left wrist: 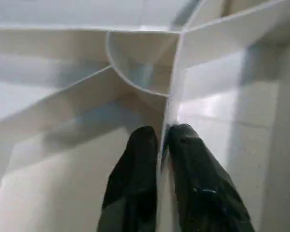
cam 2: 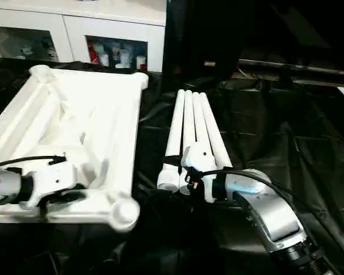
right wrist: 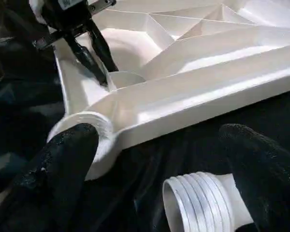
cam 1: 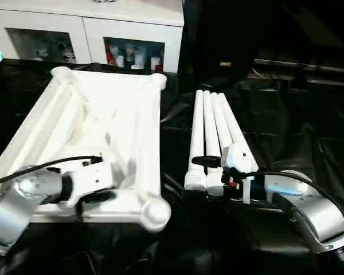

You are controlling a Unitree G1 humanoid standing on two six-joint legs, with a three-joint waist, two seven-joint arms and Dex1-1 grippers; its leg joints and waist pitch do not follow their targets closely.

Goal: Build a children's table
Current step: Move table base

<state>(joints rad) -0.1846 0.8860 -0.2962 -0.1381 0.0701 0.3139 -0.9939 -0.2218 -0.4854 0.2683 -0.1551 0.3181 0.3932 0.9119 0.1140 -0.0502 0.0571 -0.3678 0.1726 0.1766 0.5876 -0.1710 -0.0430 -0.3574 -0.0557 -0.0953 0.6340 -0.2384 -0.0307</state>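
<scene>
Tabletop upside down on black sheeting, legs bundled beside it.
The tabletop (cam 1: 103, 132) lies ribs-up; four legs (cam 1: 215, 137) lie right of it. The left gripper (left wrist: 160, 145) pinches a thin rib (left wrist: 170, 104) near a corner socket (cam 1: 155, 211); the right gripper (right wrist: 159, 159) stands wide apart over a leg's threaded end (right wrist: 193, 203).

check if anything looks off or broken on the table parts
Nothing stands out. The table top lies underside up on the black sheet, its ribs whole. The four legs lie side by side beside it. The left gripper pinches a thin rib near a corner socket.
</scene>
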